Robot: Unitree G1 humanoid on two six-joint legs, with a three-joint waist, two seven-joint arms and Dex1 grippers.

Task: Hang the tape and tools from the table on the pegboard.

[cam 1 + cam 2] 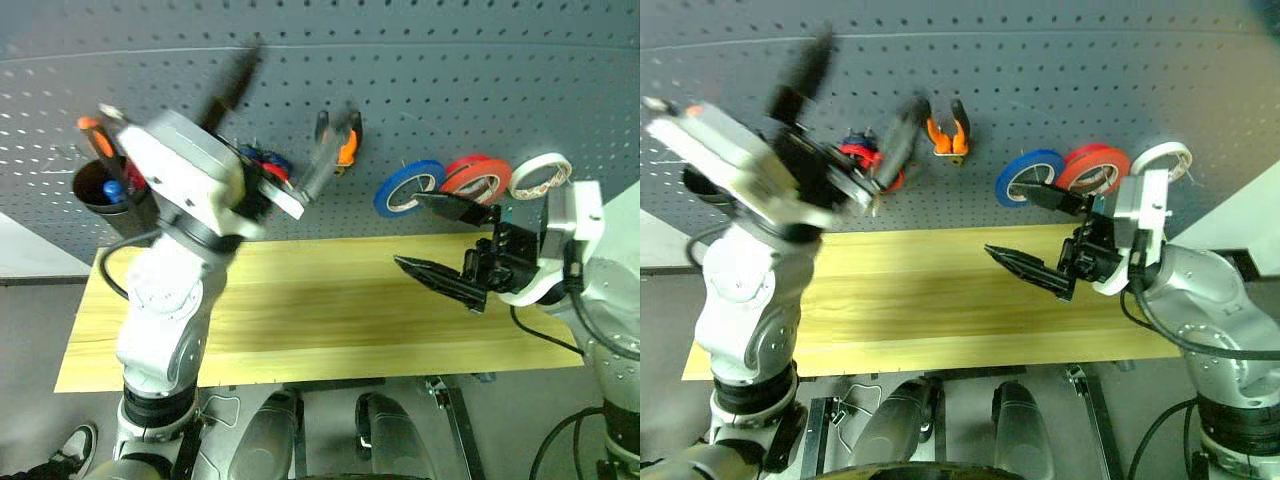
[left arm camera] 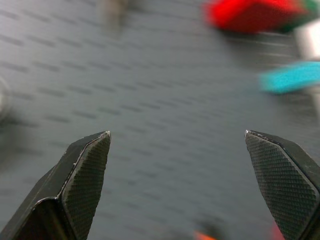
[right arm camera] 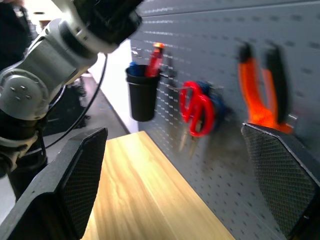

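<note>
Tools and tape hang on the pegboard (image 1: pixel 450 90); both grippers are spread and empty

The left gripper (image 1: pixel 275 120) is raised in front of the board with its fingers wide apart, holding nothing; the right gripper (image 1: pixel 432 235) hovers over the right part of the bare table (image 1: pixel 320 310), likewise released. On the board, the red tape (image 1: pixel 475 176) hangs at the right between a blue roll (image 1: pixel 408 187) and a white roll (image 1: pixel 540 175). The pliers (image 3: pixel 262 92) hang near the middle, the red scissors (image 3: pixel 196 110) left of them over blue scissors (image 3: pixel 216 102), and a black cup (image 3: pixel 142 95) with screwdrivers hangs at far left
</note>
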